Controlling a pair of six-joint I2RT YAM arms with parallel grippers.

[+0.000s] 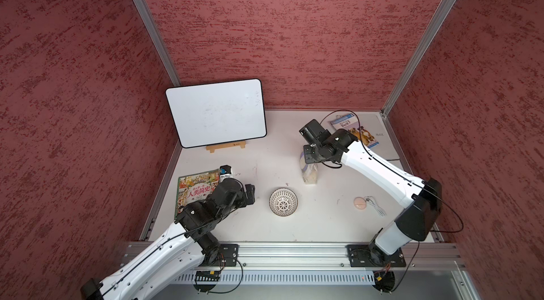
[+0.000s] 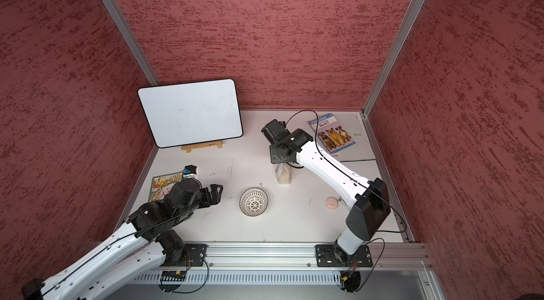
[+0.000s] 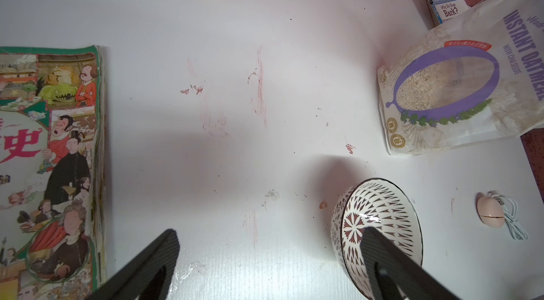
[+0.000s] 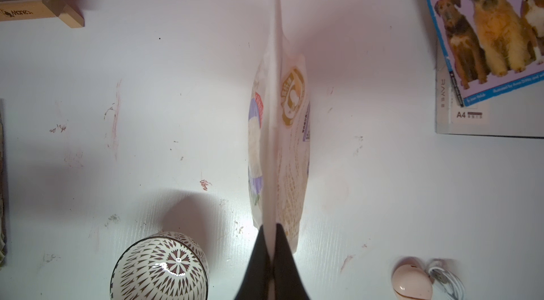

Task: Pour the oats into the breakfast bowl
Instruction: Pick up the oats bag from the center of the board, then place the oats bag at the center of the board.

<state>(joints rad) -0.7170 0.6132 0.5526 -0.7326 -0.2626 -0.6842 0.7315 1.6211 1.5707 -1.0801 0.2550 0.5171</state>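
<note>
Right gripper (image 4: 271, 242) clamped shut on top seam of pouch (image 4: 279, 136), upright on table (image 4: 382, 180); oats (image 3: 435, 86) visible inside; breakfast bowl (image 4: 160, 266) near, not touching. Left gripper (image 3: 269, 236) wide open, empty. Pouch mouth open or sealed: cannot tell. Lift straight, centre over bowl, tilt slowly; thin seam grip likely to slip.

Robot lab cell
Walled by red panels (image 1: 265, 33) in aluminium framing (image 1: 146, 23), a white tabletop (image 1: 323, 225) fronted by a mounting rail (image 1: 294, 251)

Bowl (image 4: 160, 266) is gleaming glossy w/ glare; pouch (image 3: 459, 77) looking matt w/ clear window; tabletop (image 3: 265, 151) showing smooth, scuffed; stand (image 4: 41, 13) looking wood.
</note>
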